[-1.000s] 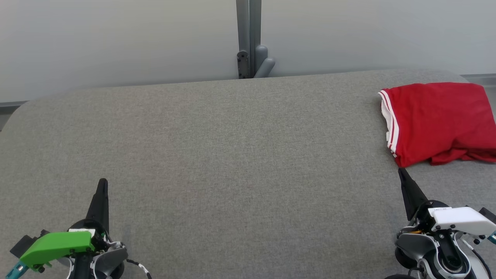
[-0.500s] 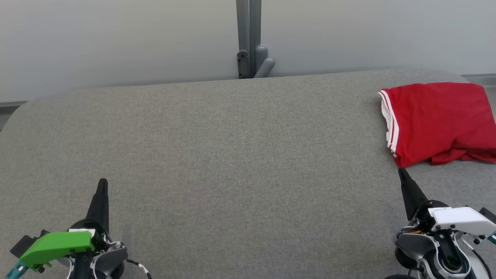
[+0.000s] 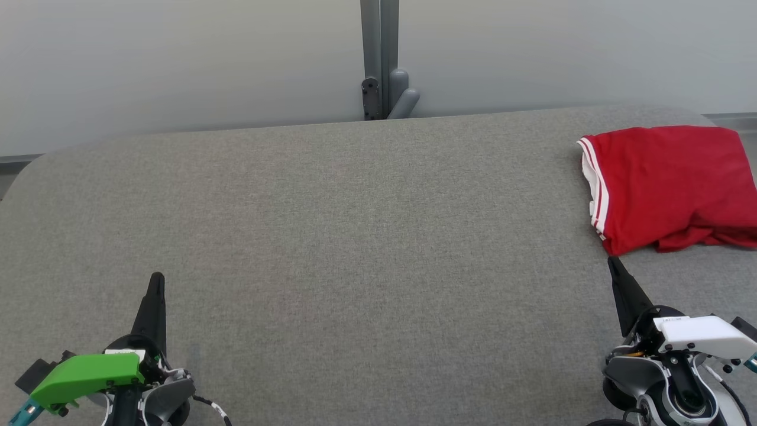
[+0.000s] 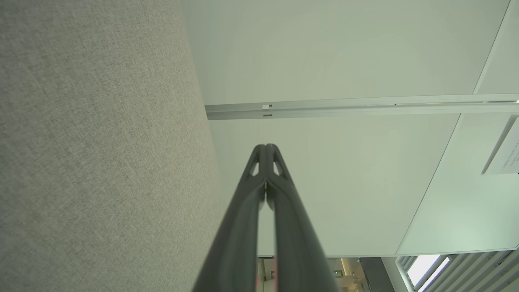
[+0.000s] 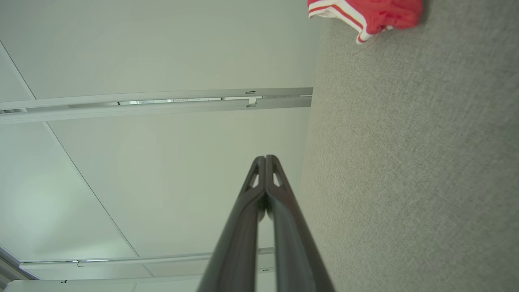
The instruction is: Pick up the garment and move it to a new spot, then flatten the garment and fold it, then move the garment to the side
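A folded red garment (image 3: 671, 186) with white stripes along its left edge lies at the far right of the grey table (image 3: 355, 236); a corner of the garment (image 5: 365, 14) peeks in at the top of the right wrist view. My right gripper (image 3: 612, 263) is shut and empty, its tip just below the garment's near corner, apart from it. Down at the lower left, my left gripper (image 3: 157, 279) is shut with nothing in it, far from the garment. Both wrist views show the fingers pressed together, at left gripper (image 4: 265, 147) and right gripper (image 5: 265, 158).
A grey post with a bracket (image 3: 381, 71) stands behind the table's far edge, against a pale wall. The garment reaches the right border of the head view. The table's rounded far corners curve away at left and right.
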{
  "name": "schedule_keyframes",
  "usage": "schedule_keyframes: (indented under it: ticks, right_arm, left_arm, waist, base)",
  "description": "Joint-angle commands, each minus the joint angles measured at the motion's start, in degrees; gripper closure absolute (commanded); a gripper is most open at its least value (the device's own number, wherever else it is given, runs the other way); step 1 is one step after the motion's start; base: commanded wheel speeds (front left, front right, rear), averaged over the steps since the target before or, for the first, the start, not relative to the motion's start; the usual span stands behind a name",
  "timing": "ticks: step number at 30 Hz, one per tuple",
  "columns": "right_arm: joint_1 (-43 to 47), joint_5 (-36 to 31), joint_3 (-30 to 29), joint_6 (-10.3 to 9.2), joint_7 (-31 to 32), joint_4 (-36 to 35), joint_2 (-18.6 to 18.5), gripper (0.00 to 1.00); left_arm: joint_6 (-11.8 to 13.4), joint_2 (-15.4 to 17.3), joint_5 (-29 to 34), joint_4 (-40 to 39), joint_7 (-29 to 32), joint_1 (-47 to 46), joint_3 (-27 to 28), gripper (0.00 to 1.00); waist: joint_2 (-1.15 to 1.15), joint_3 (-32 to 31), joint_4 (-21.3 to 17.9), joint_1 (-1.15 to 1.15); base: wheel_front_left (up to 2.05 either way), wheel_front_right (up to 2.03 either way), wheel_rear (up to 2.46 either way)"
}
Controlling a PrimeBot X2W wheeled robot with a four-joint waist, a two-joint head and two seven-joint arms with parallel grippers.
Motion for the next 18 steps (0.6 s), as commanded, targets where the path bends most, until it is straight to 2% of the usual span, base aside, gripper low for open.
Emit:
schedule_keyframes:
  ticks: [1, 18]
  right_arm:
    - [-0.63, 0.38, 0.08, 0.02, 0.23, 0.08, -0.28, 1.00]
    - [-0.64, 0.38, 0.07, 0.02, 0.23, 0.08, -0.28, 1.00]
  left_arm:
    - [-0.36, 0.29, -0.16, -0.18, 0.19, -0.70, 0.13, 1.00]
    - [-0.37, 0.29, -0.16, -0.18, 0.19, -0.70, 0.13, 1.00]
  waist:
    - [0.65, 0.00, 0.00, 0.00]
    - [0.65, 0.00, 0.00, 0.00]
  base:
    - [0.00, 0.00, 0.00]
    - [0.00, 0.00, 0.00]
